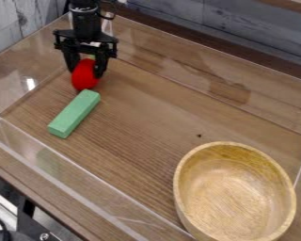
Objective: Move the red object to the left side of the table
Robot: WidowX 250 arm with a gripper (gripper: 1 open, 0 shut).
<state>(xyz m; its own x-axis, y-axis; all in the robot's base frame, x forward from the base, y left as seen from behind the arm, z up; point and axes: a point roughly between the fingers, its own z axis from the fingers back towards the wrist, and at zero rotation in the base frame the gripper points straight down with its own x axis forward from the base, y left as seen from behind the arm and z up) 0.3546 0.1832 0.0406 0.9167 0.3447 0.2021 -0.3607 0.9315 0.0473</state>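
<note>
While your view takes in the whole workspace, you see first the table, a brown wood-grain top that fills most of the picture and is edged with low clear acrylic walls. Next in size is the wooden bowl, round and pale, standing upright in the near right corner, well apart from everything else. Your arm comes down at the far left of the table, dark and nearly vertical, and ends in the black gripper, which points down at the tabletop. Below it lies the green block, a flat rectangular piece resting aslant on the wood, its far end just beside the red toy. Smallest of all is the red object, a small rounded bright red thing sitting at the far left part of the table, directly between the two dark fingers of your gripper. You can see the fingers standing on either side of it and drawn in near its sides, the jaws only partly apart; whether they press on it and truly hold it you cannot tell from this view. The red object appears low, at or close to the table surface, with its lower part showing under the fingertips.
</note>
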